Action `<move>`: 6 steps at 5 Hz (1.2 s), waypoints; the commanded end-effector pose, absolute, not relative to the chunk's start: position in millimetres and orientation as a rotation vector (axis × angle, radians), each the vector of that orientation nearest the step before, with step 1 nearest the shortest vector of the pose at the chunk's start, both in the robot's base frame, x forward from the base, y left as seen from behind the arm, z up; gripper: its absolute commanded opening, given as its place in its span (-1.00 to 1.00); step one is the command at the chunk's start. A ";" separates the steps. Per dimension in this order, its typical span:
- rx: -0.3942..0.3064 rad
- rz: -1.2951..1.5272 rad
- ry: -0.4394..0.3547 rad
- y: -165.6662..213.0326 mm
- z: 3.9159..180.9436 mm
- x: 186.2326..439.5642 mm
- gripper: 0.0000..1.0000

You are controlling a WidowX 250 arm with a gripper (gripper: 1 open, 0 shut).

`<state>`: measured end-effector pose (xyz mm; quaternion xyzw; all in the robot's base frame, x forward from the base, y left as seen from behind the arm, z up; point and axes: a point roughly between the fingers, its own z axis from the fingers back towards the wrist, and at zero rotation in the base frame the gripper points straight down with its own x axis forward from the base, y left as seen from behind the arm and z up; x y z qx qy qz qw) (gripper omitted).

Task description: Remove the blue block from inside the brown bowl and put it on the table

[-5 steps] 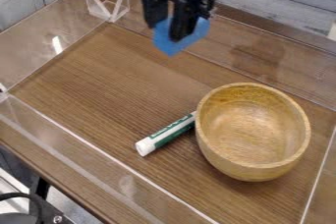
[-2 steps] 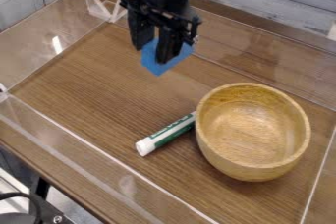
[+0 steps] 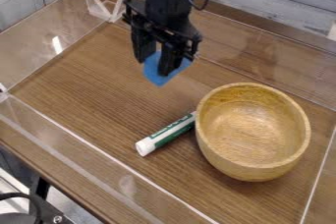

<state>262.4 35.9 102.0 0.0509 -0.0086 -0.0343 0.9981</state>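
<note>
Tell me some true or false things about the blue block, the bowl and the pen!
1. The gripper is shut on the blue block. True.
2. The blue block is inside the brown bowl. False: the bowl holds nothing; the block hangs in the gripper to the bowl's left, over the table.
3. The marker pen lies on the table, one end close by the bowl's rim. True.
4. The marker pen is red. False: it is white and green.
5. The bowl is tipped over. False: it sits upright.
</note>
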 end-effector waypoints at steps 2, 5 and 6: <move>0.115 -0.067 -0.083 43.1 97.0 274.6 -1.00; 0.086 -0.040 -0.074 45.1 90.0 274.9 1.00; 0.073 -0.036 -0.075 46.2 90.3 274.3 1.00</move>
